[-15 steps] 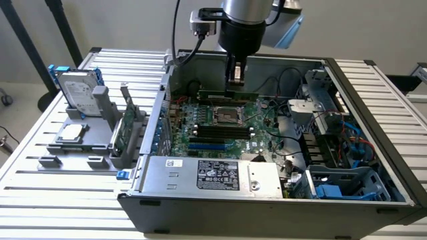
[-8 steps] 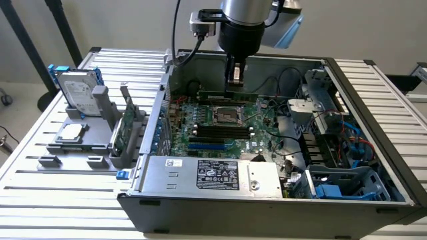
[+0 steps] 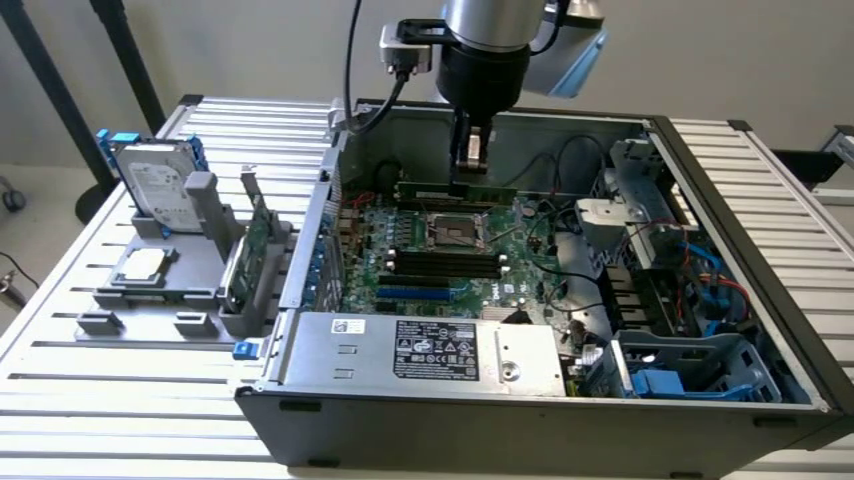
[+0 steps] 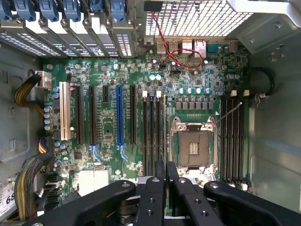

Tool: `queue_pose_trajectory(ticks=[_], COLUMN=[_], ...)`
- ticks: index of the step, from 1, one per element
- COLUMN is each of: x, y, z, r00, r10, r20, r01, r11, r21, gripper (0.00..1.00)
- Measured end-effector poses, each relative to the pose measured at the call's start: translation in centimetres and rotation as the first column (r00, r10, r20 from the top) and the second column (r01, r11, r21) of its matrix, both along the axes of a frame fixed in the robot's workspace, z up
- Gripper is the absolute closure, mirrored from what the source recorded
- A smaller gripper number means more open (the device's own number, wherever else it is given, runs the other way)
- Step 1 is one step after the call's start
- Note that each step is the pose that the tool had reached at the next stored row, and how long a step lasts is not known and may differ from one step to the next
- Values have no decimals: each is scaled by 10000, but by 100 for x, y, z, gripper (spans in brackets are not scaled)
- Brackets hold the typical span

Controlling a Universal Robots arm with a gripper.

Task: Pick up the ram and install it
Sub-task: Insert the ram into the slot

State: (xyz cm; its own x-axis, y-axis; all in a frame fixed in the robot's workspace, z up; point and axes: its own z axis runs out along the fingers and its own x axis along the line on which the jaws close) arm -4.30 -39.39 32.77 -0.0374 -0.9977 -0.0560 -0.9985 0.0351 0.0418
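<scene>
Standing by a pale wall [image 3: 267, 50], a slatted table [image 3: 120, 385] was seen; the ram [image 3: 427, 189] was pinched level by the gripper [image 3: 470, 172], its length across the exterior view.

power supply label [image 3: 435, 352], print illegible

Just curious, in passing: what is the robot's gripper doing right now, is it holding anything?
The gripper: closed, holding the ram.

Robotics lab: open computer case [image 3: 400, 425] on slatted aluminium bench [image 3: 120, 400].
</scene>
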Motion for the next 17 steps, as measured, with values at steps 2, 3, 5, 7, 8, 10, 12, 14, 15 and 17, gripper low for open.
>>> queue_pose_trajectory(ticks=[2, 3, 5, 7, 8, 10, 12, 14, 15, 17], x=[0, 0, -2, -4, -6, -11, -17, -20, -22, -26], y=[1, 0, 0, 0, 0, 0, 0, 0, 0, 0], z=[-11, -26, -62, -98, -118, -154, -190, -226, -245, -281], r00=[10000, 10000, 10000, 10000, 10000, 10000, 10000, 10000, 10000, 10000], r10=[0, 0, 0, 0, 0, -1, 0, 1, 0, -2], r20=[1, -1, 0, 1, 0, 1, 0, 0, 0, 0], r01=[0, 0, 0, 0, 0, 1, 0, -1, 0, 2], r11=[10000, 10000, 10000, 10000, 10000, 10000, 10000, 10000, 10000, 10000], r21=[2, -4, -5, -5, -5, -5, -7, -11, -12, -13], gripper=[87, 87, 87, 87, 87, 87, 87, 87, 87, 87])
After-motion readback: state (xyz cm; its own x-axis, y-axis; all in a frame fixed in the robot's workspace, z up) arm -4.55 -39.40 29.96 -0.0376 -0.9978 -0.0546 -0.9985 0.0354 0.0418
